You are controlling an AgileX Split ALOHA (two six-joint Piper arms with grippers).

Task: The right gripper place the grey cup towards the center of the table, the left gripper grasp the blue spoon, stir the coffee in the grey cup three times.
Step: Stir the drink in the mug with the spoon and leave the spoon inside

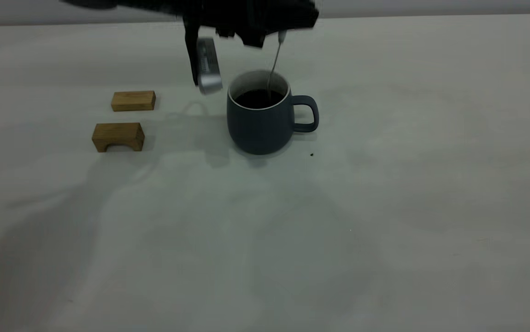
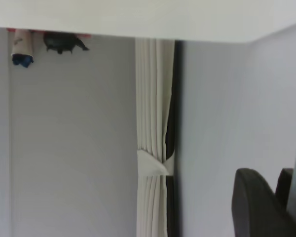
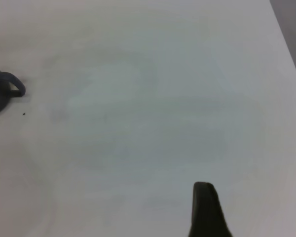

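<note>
Coffee (image 1: pixel 258 98) fills the grey cup (image 1: pixel 265 121) standing mid-table (image 1: pixel 385 207), the blue spoon (image 1: pixel 275 62) dipping upright into it, clamped in the jaws of the left gripper (image 1: pixel 278 33) above, while the right gripper (image 3: pixel 207 210) hangs well apart, jaw state unclear.

The grey cup (image 1: pixel 265 121) stands upright mid-bench, handle to the right, holding dark coffee (image 1: pixel 258 98); the spoon (image 1: pixel 274 62) dips in.

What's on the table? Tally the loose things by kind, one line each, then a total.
Wooden blocks: 2
Grey cup with coffee: 1
Blue spoon, held in the cup by the left gripper: 1
Total: 4
</note>
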